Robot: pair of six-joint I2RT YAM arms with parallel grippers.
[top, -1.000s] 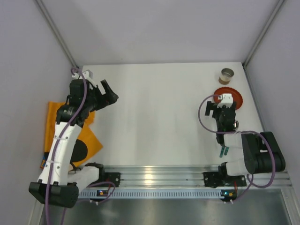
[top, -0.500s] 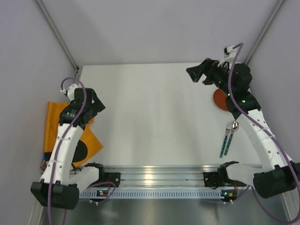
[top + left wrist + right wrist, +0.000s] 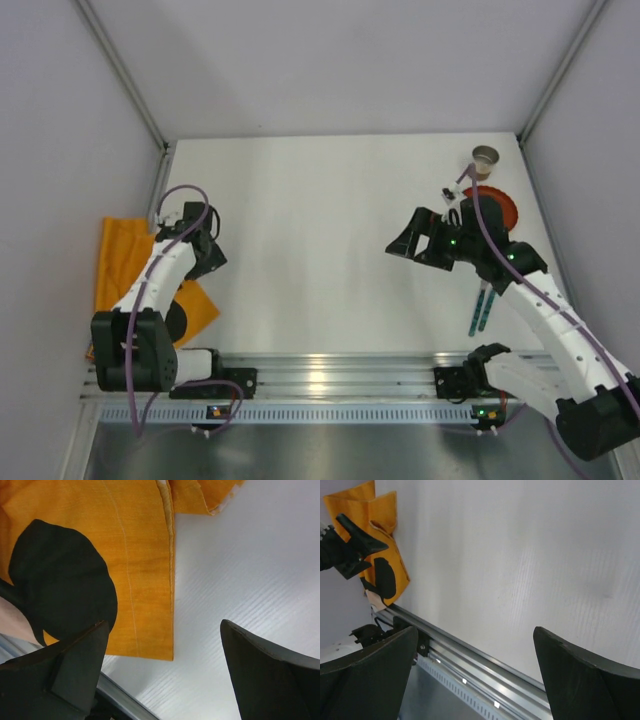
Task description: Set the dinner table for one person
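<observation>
the dinner table (image 3: 320, 250) is a plain matte white rectangle filling the middle of the top view. its long axis runs left to right, parallel to the ribbed aluminium rail (image 3: 330, 375) on its near edge. an orange placemat (image 3: 125, 260) lies at its left edge, with the left gripper (image 3: 164, 625) above it, jaws wide apart and empty. the right gripper (image 3: 405, 240) hangs over bare tabletop, also spread open. to its right are a red plate (image 3: 500, 205), a small cup (image 3: 485, 157) and teal-handled cutlery (image 3: 482, 308).

Bright, even light from above leaves soft shadows on the dinner table (image 3: 330, 200); glare dots its aluminium rail (image 3: 320, 375) (small white spots).
</observation>
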